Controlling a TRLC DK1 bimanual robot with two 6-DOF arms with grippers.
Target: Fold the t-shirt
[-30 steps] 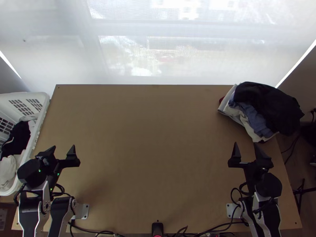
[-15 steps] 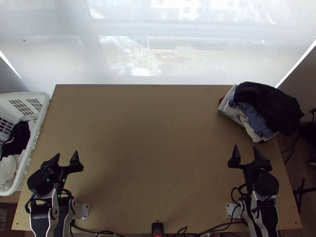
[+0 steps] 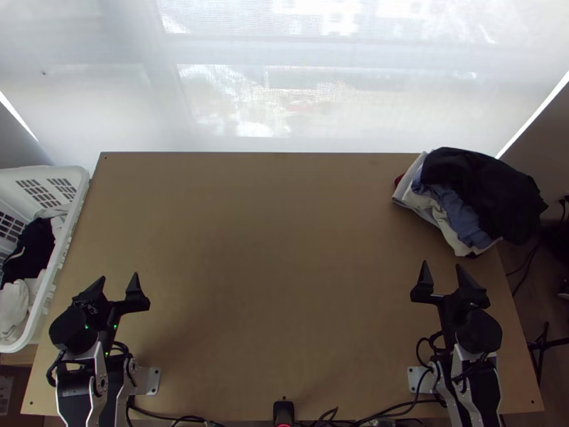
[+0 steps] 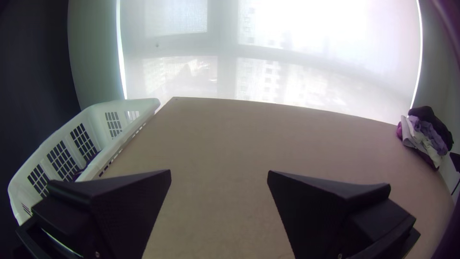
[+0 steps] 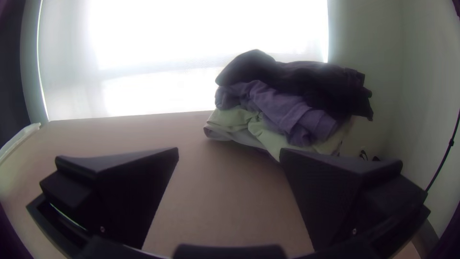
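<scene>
Has drawn left gripper [image 3: 120,276] slightly away from basket [image 3: 50,173], with right gripper [image 3: 442,264] well apart from it; keeps both released and empty.
Seems before picking: next, must reach into basket clothes [image 3: 32,249]; cannot identify t-shirt, perhaps among them.

To the left of the rectangular brown wooden table [image 3: 277,285] stands a white slotted plastic basket [image 3: 76,186], with black and white cloth garments [image 3: 32,249] inside. A rumpled heap of black, blue and cream cloth garments [image 3: 485,196] lies at the table's far right corner. A sheer white fabric blind [image 3: 284,122] hangs behind.
</scene>
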